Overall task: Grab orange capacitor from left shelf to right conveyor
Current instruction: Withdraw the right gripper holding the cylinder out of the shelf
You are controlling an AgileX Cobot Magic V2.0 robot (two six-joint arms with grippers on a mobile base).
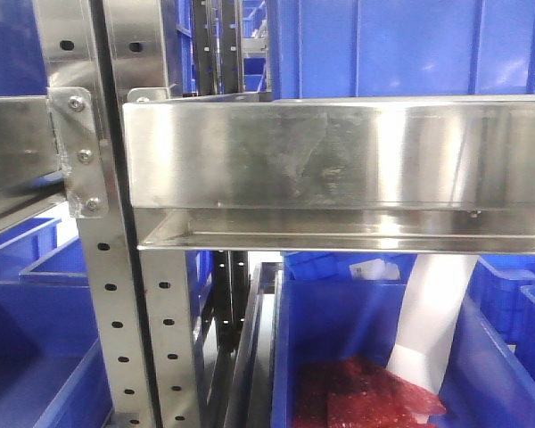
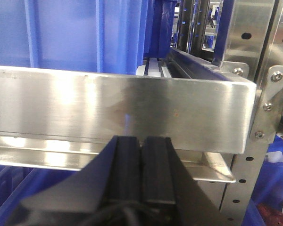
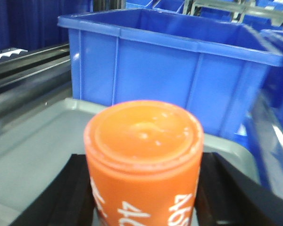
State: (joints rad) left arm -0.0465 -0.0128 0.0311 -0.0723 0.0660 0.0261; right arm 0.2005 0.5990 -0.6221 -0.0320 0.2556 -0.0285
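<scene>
Count: one orange capacitor (image 3: 144,141) | right hand (image 3: 148,193) grasping it; left hand (image 2: 141,143) clenched, empty, facing left shelf (image 2: 108,108)

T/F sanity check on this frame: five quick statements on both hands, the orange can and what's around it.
1. The right hand has the orange can between its fingers. True.
2. The left hand is open. False: its two black pads are pressed together with nothing between them.
3. White numerals are printed on the can's side. True.
4. A red bin stands behind the can. False: the bin behind it is blue.
5. The left hand faces a shiny steel shelf beam. True.
</scene>
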